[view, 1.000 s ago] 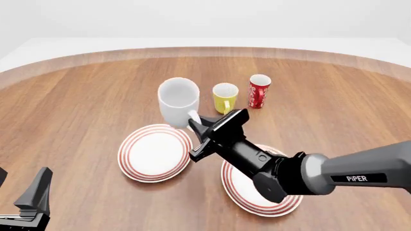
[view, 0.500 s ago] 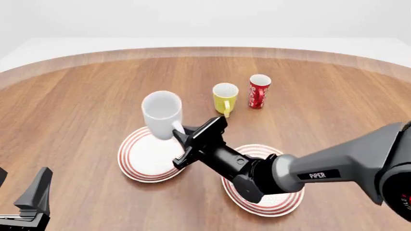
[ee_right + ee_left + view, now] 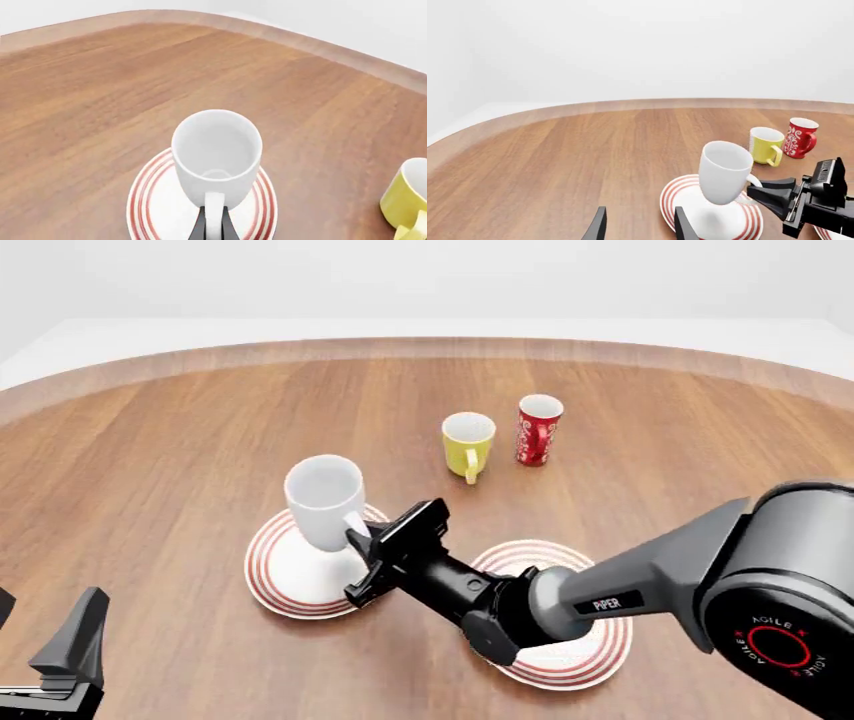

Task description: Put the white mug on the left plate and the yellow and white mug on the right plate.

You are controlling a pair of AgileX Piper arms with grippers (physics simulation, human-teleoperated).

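Observation:
The white mug (image 3: 324, 502) (image 3: 724, 171) (image 3: 217, 150) hangs slightly tilted, low over the left plate (image 3: 274, 570) (image 3: 675, 200) (image 3: 148, 200). My right gripper (image 3: 363, 538) (image 3: 758, 192) (image 3: 213, 226) is shut on its handle. The yellow and white mug (image 3: 467, 443) (image 3: 765, 145) (image 3: 407, 197) stands upright on the table behind the plates. My right arm partly covers the right plate (image 3: 609, 640). The left gripper (image 3: 40, 632) (image 3: 639, 225) rests open and holds nothing at the near left corner, far from the mugs.
A red patterned cup (image 3: 538, 428) (image 3: 799, 137) stands just right of the yellow and white mug. The wooden table's far edge (image 3: 427, 345) runs straight behind the cups.
The right gripper has carried the white mug left and down, from beside the yellow mug to over the left plate. The left gripper has not moved.

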